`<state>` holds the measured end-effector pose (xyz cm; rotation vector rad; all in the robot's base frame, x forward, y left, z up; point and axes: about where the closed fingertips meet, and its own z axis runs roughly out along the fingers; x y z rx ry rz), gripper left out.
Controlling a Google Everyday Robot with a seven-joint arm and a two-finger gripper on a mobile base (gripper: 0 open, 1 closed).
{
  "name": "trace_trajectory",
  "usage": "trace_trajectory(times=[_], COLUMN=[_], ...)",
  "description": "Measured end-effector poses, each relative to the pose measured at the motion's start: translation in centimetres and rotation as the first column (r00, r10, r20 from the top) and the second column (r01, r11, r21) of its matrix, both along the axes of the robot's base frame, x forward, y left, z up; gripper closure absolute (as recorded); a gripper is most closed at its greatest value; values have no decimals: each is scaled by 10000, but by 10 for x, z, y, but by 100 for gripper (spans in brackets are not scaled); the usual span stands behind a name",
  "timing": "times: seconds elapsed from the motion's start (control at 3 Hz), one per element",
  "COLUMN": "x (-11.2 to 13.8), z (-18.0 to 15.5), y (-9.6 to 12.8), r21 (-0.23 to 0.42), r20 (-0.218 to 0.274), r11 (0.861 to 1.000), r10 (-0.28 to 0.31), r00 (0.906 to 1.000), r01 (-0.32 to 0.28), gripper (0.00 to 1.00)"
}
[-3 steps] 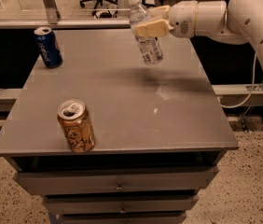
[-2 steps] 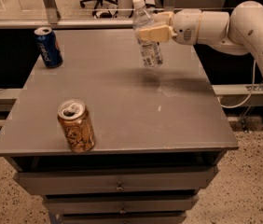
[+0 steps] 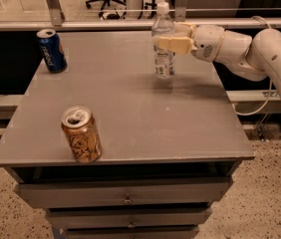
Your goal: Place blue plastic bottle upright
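Your gripper (image 3: 166,42) reaches in from the right over the far part of the grey table (image 3: 180,128), its fingers clamped around the upper body of the blue plastic bottle (image 3: 164,63). The bottle stands upright, white cap on top and its base at the tabletop. You have a Pepsi can (image 3: 51,50) at the far left corner and an opened brown can (image 3: 81,135) near the front edge, both well apart from the bottle.

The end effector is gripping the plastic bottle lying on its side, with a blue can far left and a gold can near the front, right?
Not quite: the camera view shows the blue plastic bottle upright, not on its side. The end effector does grip it.
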<state>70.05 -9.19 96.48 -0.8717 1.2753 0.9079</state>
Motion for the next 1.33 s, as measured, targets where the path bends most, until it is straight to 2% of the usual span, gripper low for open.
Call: trace_trajectory(times=[0.33,0.67,1.0,1.33], x=[-2,-4,-6,-10], z=[-4,-8,-12,-16], y=[-7,-12,-15,-14], r21=[457,651,658,715], r20=[29,78,154,260], r11=[9990,9979,9977,9972], r10=[6,47,135,200], r00=[10000,10000,9998,9995], r01=[-7,-52,-145,-219], gripper=[100,100,86,63])
